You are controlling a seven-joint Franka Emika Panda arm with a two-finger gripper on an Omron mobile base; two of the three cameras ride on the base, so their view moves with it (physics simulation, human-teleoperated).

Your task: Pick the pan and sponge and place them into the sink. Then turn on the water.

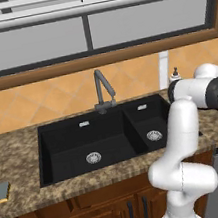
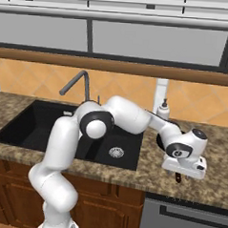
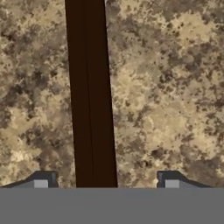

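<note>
In the hand view the pan's thin dark brown handle (image 3: pixel 91 96) runs straight up the picture over the speckled counter. My gripper (image 3: pixel 107 181) is open and straddles it, one fingertip on each side with a gap to both. The pan's round body is hidden. In the right base view the gripper (image 2: pixel 180 176) hangs low over the counter, right of the black double-basin sink (image 2: pixel 34 125). The sponge (image 1: pixel 1 192) lies flat on the counter at the far left, well left of the sink (image 1: pixel 67 149), whose basins hold nothing but their drains.
A grey faucet (image 1: pixel 102 89) stands behind the sink's divider, and a soap dispenser (image 1: pixel 175 75) stands at the back right. Tiled wall and a window close off the back. Below the counter at the right is a grey dishwasher front (image 2: pixel 190 221).
</note>
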